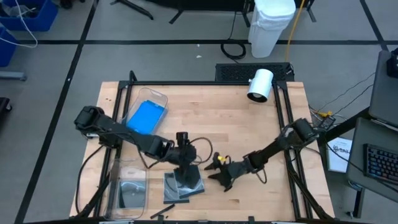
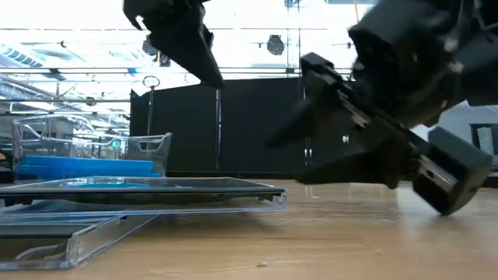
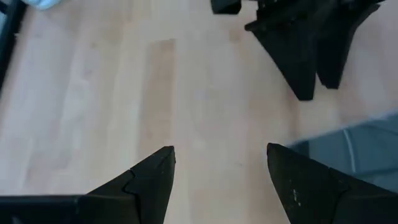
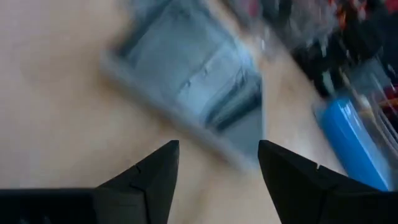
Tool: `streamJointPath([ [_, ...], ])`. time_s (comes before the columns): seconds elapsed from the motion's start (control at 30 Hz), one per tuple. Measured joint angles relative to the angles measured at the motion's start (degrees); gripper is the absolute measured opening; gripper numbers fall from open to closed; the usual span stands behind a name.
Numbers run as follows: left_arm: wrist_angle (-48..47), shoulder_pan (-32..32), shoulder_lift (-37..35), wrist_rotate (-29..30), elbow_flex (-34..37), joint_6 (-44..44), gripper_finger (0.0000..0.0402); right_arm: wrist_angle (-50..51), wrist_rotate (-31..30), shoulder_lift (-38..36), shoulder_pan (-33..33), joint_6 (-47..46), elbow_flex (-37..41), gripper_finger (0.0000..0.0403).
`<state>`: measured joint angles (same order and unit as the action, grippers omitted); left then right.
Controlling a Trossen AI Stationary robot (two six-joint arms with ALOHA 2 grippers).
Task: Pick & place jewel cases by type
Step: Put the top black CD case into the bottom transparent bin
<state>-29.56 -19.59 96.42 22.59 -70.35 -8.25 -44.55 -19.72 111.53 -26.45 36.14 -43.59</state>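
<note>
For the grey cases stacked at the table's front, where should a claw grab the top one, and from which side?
Probably from above, at the top grey case's free right edge. It lies flat on the pile, so only its thin edges offer a pinch. The open right claw is beside that edge; the left claw hangs open over the pile.

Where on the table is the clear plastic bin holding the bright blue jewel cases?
In the high view, the clear plastic bin with the bright blue jewel cases sits at the table's far left, just beyond the left arm.

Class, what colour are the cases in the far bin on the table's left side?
Bright blue cases, clearest in the high view.
</note>
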Motion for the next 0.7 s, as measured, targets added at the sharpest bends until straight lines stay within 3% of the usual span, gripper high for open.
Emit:
streamJointPath([
  [0.27,-1.91,-4.17,0.00,2.73,0.00,-4.71,0.0257,0.64,-1.50,8.73,0.09,12.05,-7.33,0.0215],
  [0.6,-4.95,-9.01,0.00,2.52,0.00,-10.95,0.0257,7.84,-18.26,2.93,-4.01,20.33,-7.15,0.0215],
  [0.7,-5.64,-10.37,0.00,2.42,0.01,-12.46,0.0257,19.86,-18.38,-0.25,-6.36,19.32,-9.22,0.0215],
])
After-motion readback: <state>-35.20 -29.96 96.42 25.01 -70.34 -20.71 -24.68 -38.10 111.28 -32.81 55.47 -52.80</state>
